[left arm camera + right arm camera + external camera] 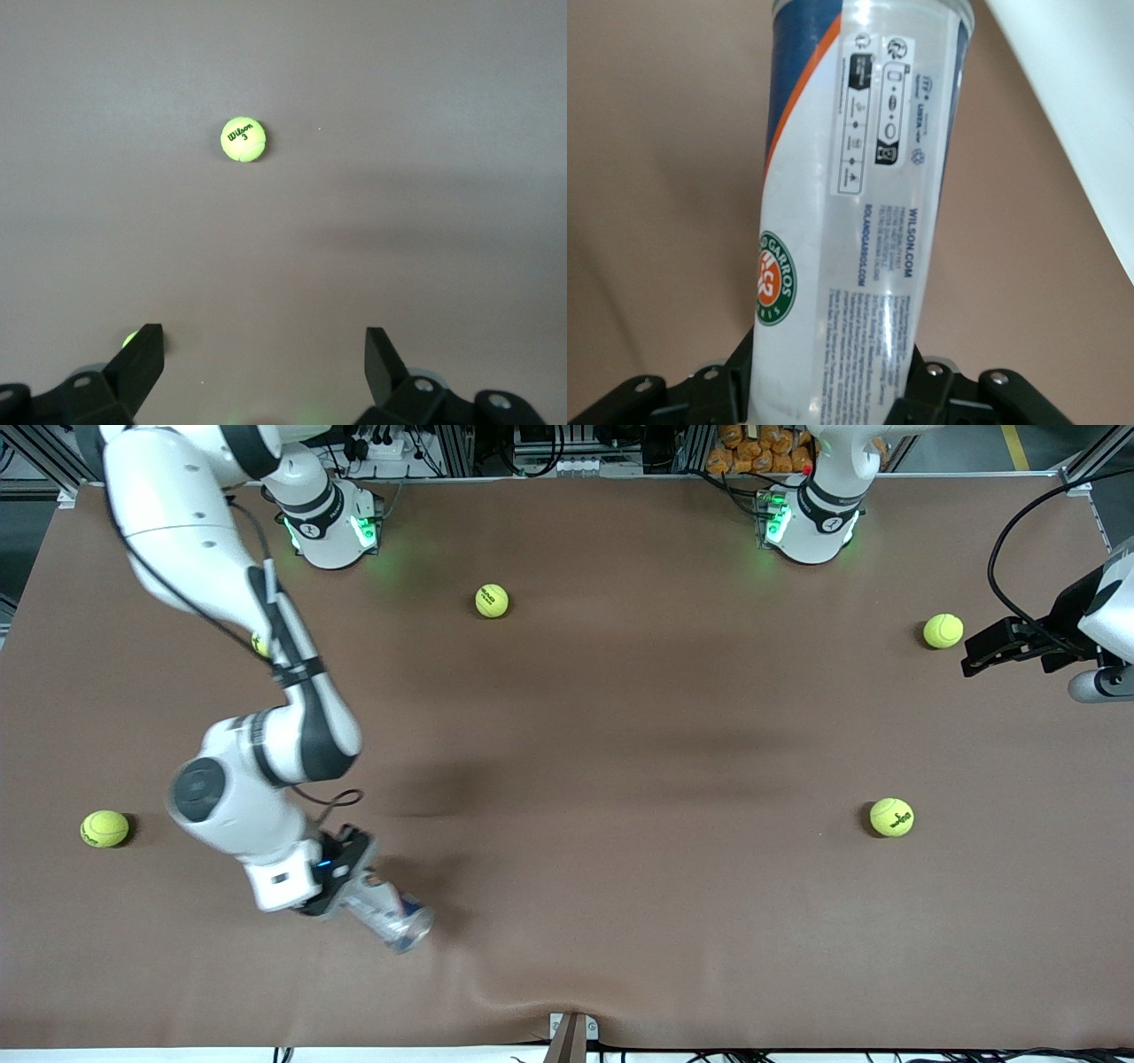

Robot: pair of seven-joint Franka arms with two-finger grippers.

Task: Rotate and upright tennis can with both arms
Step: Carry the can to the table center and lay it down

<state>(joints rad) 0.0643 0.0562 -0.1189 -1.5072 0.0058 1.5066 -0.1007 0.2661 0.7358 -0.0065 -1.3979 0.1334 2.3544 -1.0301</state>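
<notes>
1. The right gripper (341,886) is clamped on the tennis can (390,917), low over the brown table (620,779) near the edge closest to the front camera, toward the right arm's end.
2. The can is tilted, its free end slanting up away from the cloth.
3. In the right wrist view the tennis can (859,221) runs out from between the black fingers (713,390), showing a white label, a navy and orange band and a round green logo.
4. The left gripper (983,657) waits over the left arm's end of the table, just beside a tennis ball (943,631); its fingers (140,359) stand apart, holding nothing.
5. Other balls (891,817) lie well apart: one near the right arm's base (492,600), one at the right arm's end (104,828), one toward the left arm's end.
</notes>
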